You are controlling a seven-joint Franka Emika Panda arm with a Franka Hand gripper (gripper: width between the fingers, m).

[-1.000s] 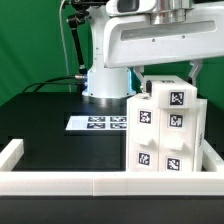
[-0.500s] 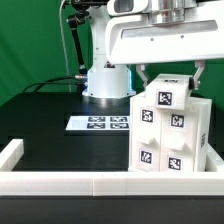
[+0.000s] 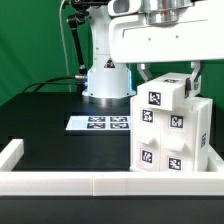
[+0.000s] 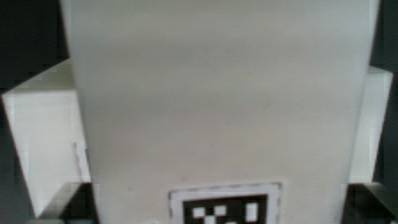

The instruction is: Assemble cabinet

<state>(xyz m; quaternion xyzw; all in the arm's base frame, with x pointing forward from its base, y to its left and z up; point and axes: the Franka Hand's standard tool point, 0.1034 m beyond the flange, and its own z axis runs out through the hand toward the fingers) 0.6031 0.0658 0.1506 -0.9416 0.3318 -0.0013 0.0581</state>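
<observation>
The white cabinet body stands upright at the exterior view's right, with several black-and-white tags on its front. My gripper is right above it, one finger on each side of a white tagged cabinet piece, and is shut on it. The piece sits turned askew on top of the body. In the wrist view this white piece fills most of the frame, with one tag at its edge. The body's side walls show behind it. My fingertips show at the bottom corners there.
The marker board lies flat on the black table, left of the cabinet. A long low white border wall runs along the table's front, with a short end at the left. The robot base stands behind.
The tagged piece in my gripper has turned more. The cabinet body has turned a little and shifted slightly right.
</observation>
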